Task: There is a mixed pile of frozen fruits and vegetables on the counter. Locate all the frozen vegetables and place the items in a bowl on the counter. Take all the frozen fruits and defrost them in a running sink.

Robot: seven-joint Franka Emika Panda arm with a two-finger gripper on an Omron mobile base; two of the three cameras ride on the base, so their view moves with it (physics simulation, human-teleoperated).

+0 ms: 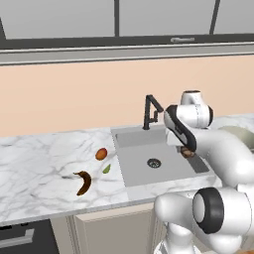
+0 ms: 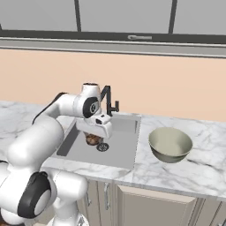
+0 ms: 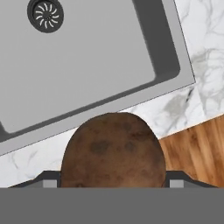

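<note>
Over the sink (image 2: 115,143), at centre-left of the right base view, the pincer (image 2: 93,139) hangs with its jaws spread wide around the brown ball (image 2: 92,139), which it carries clear of the basin floor near the round drain (image 2: 103,147). Judging by this, the step in hand is ferrying a vegetable to the bowl (image 2: 170,144), which stands on the marble desk (image 2: 203,172) at centre-right of that frame, just beside the sink's right edge; the next move would call for swinging the arm rightward until the ball sits above the bowl's hollow, then letting go without lowering it into the sink. Only the left base view gives the rest of the pile: the orange ball (image 1: 101,154), the tiny green piece (image 1: 106,169) and the curved brown-orange piece (image 1: 83,181) lie on the desk left of centre, close together, near the sink's left rim, all untouched. That view also shows the black faucet (image 1: 151,111) plainly; no water can be made out. From the hand view, the brown ball's mottled skin fills the lower middle, with the sink corner, a strip of marble and wooden floor (image 3: 197,153) at lower right.
</note>
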